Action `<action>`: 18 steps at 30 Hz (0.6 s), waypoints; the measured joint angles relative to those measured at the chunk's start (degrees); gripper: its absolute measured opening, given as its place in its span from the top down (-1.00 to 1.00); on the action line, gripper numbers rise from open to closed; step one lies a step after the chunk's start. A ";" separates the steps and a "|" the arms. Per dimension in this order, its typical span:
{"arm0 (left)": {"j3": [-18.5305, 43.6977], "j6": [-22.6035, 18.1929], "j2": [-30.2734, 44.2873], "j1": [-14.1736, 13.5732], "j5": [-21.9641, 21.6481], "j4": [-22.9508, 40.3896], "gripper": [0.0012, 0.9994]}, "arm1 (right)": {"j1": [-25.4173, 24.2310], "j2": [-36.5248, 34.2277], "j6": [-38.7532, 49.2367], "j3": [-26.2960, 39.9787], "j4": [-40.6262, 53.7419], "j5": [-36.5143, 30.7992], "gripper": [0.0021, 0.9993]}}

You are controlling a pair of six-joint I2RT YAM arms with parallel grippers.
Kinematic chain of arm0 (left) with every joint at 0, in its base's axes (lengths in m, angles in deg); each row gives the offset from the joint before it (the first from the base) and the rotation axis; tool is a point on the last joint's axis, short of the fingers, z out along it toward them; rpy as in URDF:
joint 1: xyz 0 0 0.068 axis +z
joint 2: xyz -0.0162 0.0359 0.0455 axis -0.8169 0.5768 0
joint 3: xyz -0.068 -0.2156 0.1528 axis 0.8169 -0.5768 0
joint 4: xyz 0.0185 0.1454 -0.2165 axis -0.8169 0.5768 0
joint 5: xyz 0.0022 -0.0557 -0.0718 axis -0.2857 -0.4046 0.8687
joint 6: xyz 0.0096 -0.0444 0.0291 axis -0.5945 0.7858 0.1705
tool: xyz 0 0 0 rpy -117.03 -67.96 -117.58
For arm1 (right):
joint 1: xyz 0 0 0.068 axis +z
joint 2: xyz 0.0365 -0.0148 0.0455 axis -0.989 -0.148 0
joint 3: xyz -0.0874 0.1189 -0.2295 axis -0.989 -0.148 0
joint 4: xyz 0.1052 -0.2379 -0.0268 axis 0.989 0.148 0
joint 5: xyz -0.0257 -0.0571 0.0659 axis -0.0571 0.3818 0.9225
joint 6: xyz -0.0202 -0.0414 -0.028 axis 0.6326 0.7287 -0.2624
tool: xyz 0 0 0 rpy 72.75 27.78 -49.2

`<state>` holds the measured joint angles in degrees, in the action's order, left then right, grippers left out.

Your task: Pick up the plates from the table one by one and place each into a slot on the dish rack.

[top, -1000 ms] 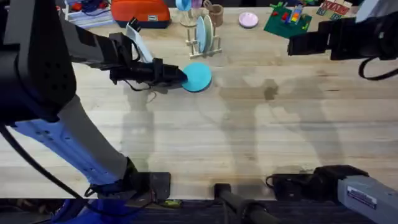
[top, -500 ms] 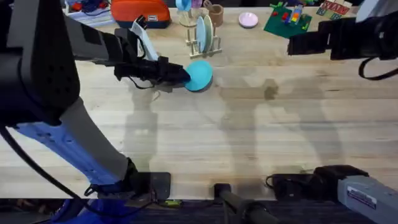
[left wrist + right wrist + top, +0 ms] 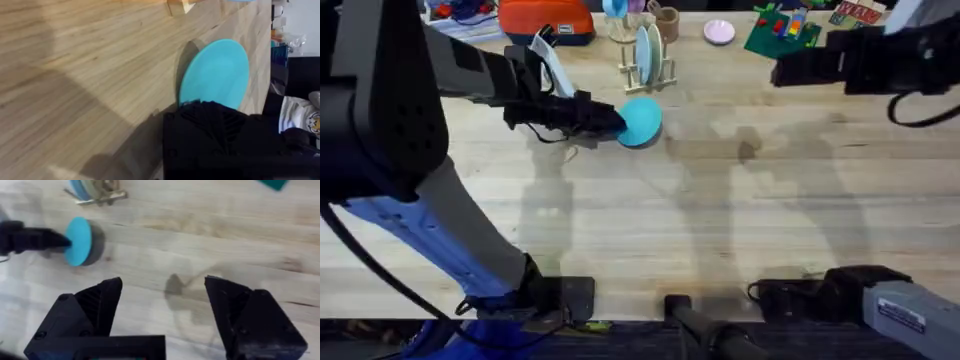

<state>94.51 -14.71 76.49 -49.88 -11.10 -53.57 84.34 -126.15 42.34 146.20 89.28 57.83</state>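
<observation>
My left gripper [image 3: 617, 122] is shut on the near-left rim of a turquoise plate [image 3: 642, 120], which is raised and tilted above the table [image 3: 720, 220]. In the left wrist view the plate [image 3: 216, 70] juts out past the black finger [image 3: 210, 125]. The dish rack [image 3: 660, 72] stands just behind, with a pale blue plate [image 3: 645, 47] on edge in one slot. A pink plate [image 3: 719, 32] lies at the far edge. My right gripper [image 3: 778, 70] hovers open at the back right; its wrist view shows the turquoise plate [image 3: 78, 241] and the rack [image 3: 97, 195].
A green brick baseplate [image 3: 782, 36] with coloured bricks lies at the back right, beside the right arm. An orange box [image 3: 545, 20] and a tan cup [image 3: 667, 20] stand behind the rack. The table's middle and front are bare wood.
My left gripper has held the turquoise plate, barely moving. The right arm has edged slightly left.
</observation>
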 joint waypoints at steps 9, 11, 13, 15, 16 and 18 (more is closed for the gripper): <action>0.02 0.00 -0.01 -0.01 -0.05 0.06 0.92 | 0.00 -8.63 -2.12 0.04 -3.15 11.92 -0.99; 0.02 0.00 0.00 -0.01 -0.07 0.06 0.92 | 0.08 -10.71 -2.72 0.07 -4.64 14.44 -0.99; 0.02 0.00 -0.01 -0.01 -0.07 0.06 0.92 | 0.49 -12.94 -3.24 0.09 -6.24 16.52 -0.99; 0.02 0.00 0.01 -0.04 -0.09 0.06 0.92 | 1.50 -15.55 -3.84 0.09 -8.26 18.29 -0.99; 0.04 0.00 -0.01 -0.04 -0.09 0.08 0.92 | 2.22 -16.88 -3.97 0.09 -9.12 18.96 -0.99; 0.07 0.00 -0.01 -0.06 -0.09 0.10 0.92 | 3.72 -19.16 -4.31 0.09 -10.96 19.73 -0.99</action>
<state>94.58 -14.71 76.47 -49.93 -11.19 -53.47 88.06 -145.32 38.03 146.29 78.32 77.55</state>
